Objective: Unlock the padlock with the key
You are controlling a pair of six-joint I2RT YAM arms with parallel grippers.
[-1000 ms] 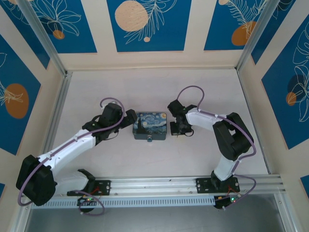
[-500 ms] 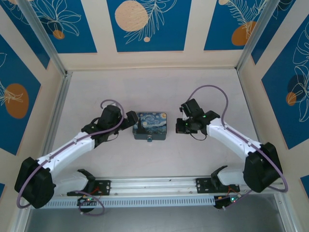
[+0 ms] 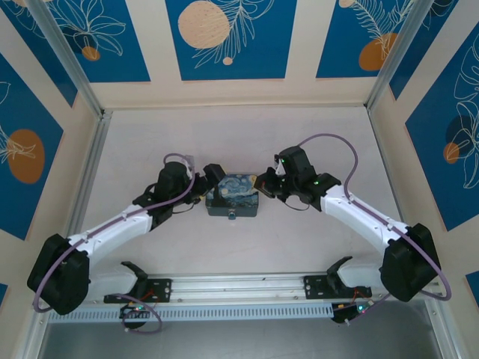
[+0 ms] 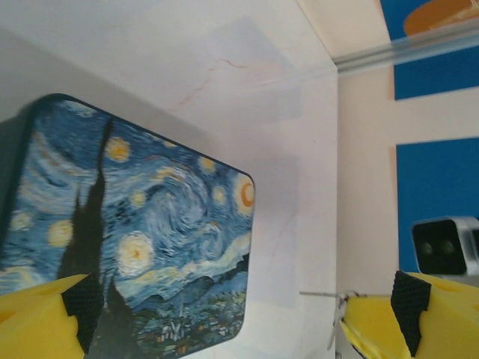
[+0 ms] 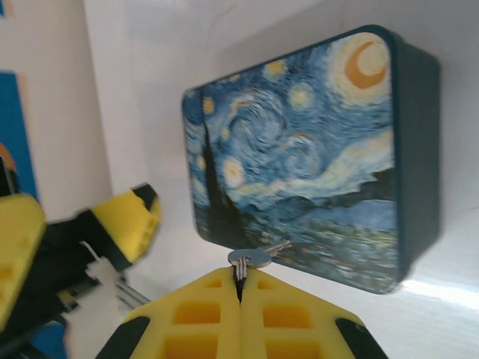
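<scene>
The key is a small silver piece pinched between the yellow fingertips of my right gripper, which is shut on it just off one long edge of the painted tin. Seen from above, my right gripper hovers at the tin's back right corner. My left gripper is at its back left corner. The left gripper is open, its fingers wide apart, one over the tin's lid. The padlock is a tiny speck at the tin's front edge.
The tin sits mid-table between both arms. Patterned blue walls and metal posts enclose the table on three sides. The rail with the arm bases runs along the near edge. Bare table lies behind the tin and to either side.
My right gripper has swung left and back with the key, up to the tin's back right corner. My left gripper has shifted right to the tin's back left corner.
</scene>
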